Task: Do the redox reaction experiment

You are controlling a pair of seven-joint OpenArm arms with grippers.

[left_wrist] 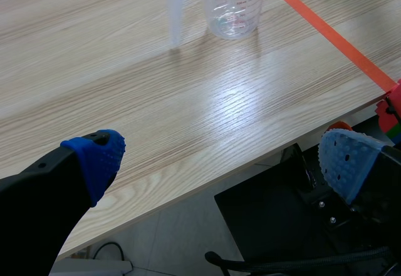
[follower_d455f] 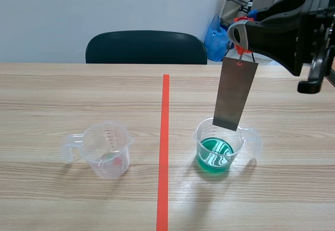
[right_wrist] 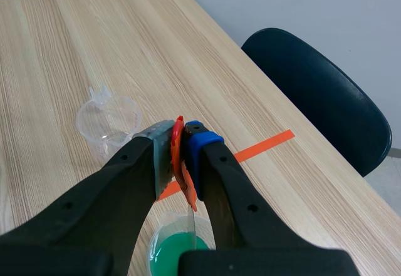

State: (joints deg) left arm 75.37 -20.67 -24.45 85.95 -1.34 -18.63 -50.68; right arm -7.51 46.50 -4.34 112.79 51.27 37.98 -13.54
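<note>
Right hand (follower_d455f: pixel 238 34) is raised, fingers pressed together on an orange-red clip (right_wrist: pixel 182 169). From the clip hangs a grey metal strip (follower_d455f: pixel 235 95), tilted. Its lower edge is at the mouth of the cup of green liquid (follower_d455f: pixel 242 143), toward the rim's 12 o'clock; we cannot tell if it is inside yet.

Left hand (left_wrist: pixel 223 158) is spread, holding nothing, off the table's near edge.

Risks, as we judge them:
- The tilted strip may catch the rim on the way down, then tip or drag the light plastic cup and spill the green liquid.
- The strip hangs loosely, so a quick move may set it swinging or drop it.

The table (follower_d455f: pixel 78 95) is pale wood grain with an orange-red tape line (follower_d455f: pixel 165 136) down the middle. The green cup is at 3 o'clock of the line and a clear cup (follower_d455f: pixel 107 150) at 9 o'clock. At 12 o'clock, beyond the table, are a dark chair (follower_d455f: pixel 146 46), a blue bag (follower_d455f: pixel 214 37) and a plain wall.
</note>
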